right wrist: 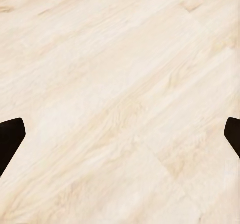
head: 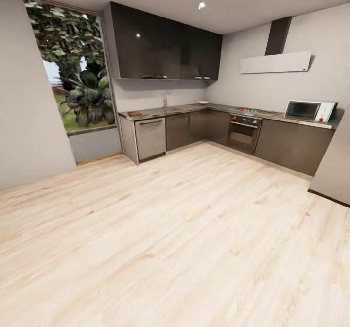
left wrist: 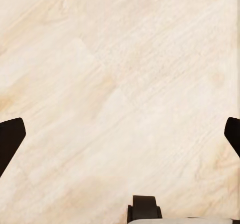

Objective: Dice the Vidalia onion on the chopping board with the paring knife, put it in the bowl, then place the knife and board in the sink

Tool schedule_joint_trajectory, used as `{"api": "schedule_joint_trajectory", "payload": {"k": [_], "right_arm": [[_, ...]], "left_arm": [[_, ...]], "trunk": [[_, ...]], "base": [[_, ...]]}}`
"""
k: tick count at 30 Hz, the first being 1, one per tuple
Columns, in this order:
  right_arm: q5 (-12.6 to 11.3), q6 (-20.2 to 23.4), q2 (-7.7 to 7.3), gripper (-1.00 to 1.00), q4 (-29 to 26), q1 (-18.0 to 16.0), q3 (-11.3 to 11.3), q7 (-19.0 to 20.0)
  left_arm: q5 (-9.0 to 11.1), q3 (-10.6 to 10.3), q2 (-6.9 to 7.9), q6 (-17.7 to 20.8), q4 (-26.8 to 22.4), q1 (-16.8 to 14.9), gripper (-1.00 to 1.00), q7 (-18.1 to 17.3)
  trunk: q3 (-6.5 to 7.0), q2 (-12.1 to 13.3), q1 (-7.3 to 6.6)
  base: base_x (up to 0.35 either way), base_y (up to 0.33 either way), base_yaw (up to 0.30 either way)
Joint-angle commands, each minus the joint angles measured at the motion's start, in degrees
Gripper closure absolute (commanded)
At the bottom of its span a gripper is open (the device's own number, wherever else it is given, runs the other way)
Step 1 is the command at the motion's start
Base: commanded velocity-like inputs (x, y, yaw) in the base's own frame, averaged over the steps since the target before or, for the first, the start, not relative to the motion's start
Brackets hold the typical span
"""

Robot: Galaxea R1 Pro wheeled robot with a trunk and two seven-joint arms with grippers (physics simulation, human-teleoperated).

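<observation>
I stand well back on the pale light-wood plank floor (head: 184, 239), looking across the kitchen at an L-shaped run of dark grey lower cabinets (head: 194, 128) under glossy black upper cabinets (head: 165, 43). The smooth grey bench (head: 194, 107) runs along the top of the lower units. The steel sink (head: 171, 109) is set into it beneath a small chrome tap (head: 166, 98) — too far off for me to see what lies in the basin. Near the bench's left end sits a brown wooden chopping board (head: 134, 113), and farther right along the bench a small white bowl (head: 203, 102). A white microwave (head: 310, 110) stands at the far right end, beyond the hob and built-in oven (head: 244, 128).

My left claw (left wrist: 120, 134) hangs over bare floor with its dark fingers (left wrist: 10, 139) spread wide and nothing between them. My right claw (right wrist: 120, 134) hangs likewise — fingers (right wrist: 10, 136) far apart, empty, over the planks.
</observation>
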Motion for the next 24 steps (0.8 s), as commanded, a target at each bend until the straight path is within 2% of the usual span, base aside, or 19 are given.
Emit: {"api": "schedule_joint_trajectory", "payload": {"k": [1, 24], "right_arm": [[0.0, -0.1, 0.00, -1.00, 0.0, 0.0, 0.0, 0.0], [0.1, -0.1, -0.18, -1.00, 0.0, 0.0, -0.1, -0.1]], "left_arm": [[0.0, 0.0, -0.01, -0.1, 0.0, 0.0, -1.00, 0.0], [0.0, 0.0, -0.09, -1.6, 0.0, 0.0, -1.00, 0.0]], "trunk": [[-0.04, 0.0, 0.03], [-0.04, 0.0, 0.03]], "base": [[0.319, -0.131, -0.004], [0.319, -0.095, 0.000]]}}
